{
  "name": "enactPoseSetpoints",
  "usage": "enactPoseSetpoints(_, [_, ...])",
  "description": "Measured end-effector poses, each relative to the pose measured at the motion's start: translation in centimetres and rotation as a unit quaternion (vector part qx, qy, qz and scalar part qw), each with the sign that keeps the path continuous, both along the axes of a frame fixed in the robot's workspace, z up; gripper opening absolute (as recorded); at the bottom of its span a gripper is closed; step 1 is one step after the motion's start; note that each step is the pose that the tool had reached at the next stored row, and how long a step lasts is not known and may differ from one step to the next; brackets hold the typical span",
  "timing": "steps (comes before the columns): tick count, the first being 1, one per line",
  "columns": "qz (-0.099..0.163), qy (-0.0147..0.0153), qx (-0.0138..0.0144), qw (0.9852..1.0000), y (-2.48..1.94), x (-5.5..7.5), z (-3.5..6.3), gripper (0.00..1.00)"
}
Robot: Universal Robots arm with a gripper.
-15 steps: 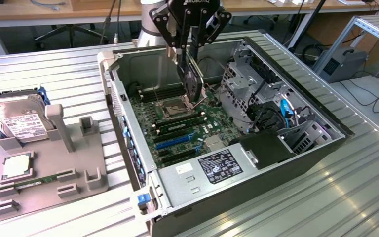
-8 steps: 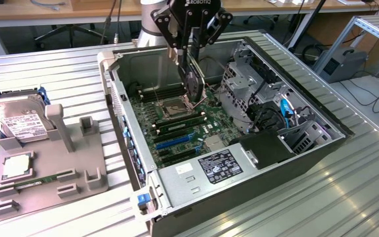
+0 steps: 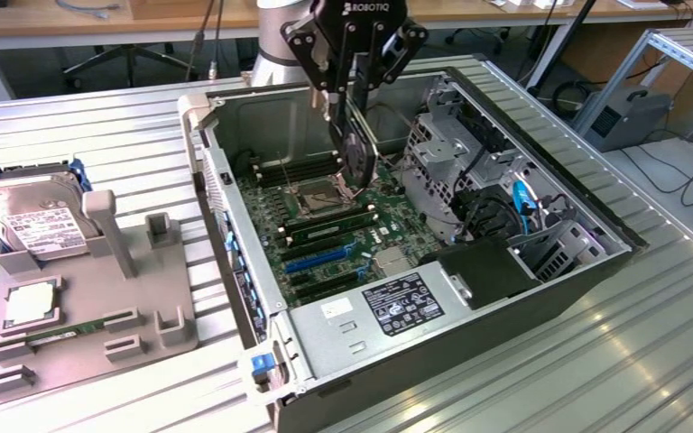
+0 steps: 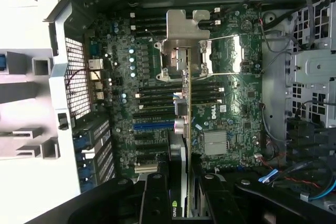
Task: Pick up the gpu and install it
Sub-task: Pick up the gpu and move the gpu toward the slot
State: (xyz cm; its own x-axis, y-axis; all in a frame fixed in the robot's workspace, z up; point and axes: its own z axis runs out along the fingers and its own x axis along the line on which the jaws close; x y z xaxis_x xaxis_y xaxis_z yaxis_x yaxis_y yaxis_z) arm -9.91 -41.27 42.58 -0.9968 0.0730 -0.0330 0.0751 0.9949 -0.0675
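Above the open computer case [image 3: 322, 336], the gripper [image 3: 350, 90] hangs with its jaws clamped on the top edge of the gpu [image 3: 361, 158]. The card stands on edge, upright, over the motherboard [image 3: 322, 245], near the processor socket and the memory slots. Outside the case, to the exterior view's left, a hard drive [image 3: 36, 225] rests on a grey holder [image 3: 142, 302].

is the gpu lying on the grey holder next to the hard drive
No, the gpu hangs edge-down in the gripper above the motherboard inside the open case.
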Motion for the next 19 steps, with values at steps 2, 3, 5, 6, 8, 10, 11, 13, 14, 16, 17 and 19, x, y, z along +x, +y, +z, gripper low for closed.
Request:
enactPoseSetpoints(2, [0.0,0.0,-0.0002,1.0,0.0,0.09,-0.06,0.27])
enactPoseSetpoints(3, [0.0,0.0,-0.0003,1.0,0.0,0.13,-0.09,0.27])
enactPoseSetpoints(5, [0.0,0.0,-0.0006,1.0,0.0,0.27,-0.18,0.27])
enactPoseSetpoints(6, [0.0,0.0,-0.0007,1.0,0.0,0.35,-0.25,0.27])
enactPoseSetpoints(8, [0.0,0.0,-0.001,1.0,0.0,0.48,-0.33,0.27])
enactPoseSetpoints(10, [0.0,0.0,-0.0013,1.0,0.0,0.59,-0.39,0.27])
enactPoseSetpoints(11, [0.0,0.0,-0.0015,1.0,0.0,0.63,-0.42,0.27])
enactPoseSetpoints(13, [0.0,0.0,-0.0017,1.0,0.0,0.73,-0.5,0.27])
enactPoseSetpoints(14, [0.0,0.0,-0.0018,1.0,0.0,0.77,-0.53,0.27])
enactPoseSetpoints(16, [0.0,0.0,-0.002,1.0,0.0,0.83,-0.6,0.27])
enactPoseSetpoints(17, [0.0,0.0,-0.0021,1.0,0.0,0.86,-0.64,0.27])
enactPoseSetpoints(19, [0.0,0.0,-0.0022,1.0,0.0,0.89,-0.72,0.27])
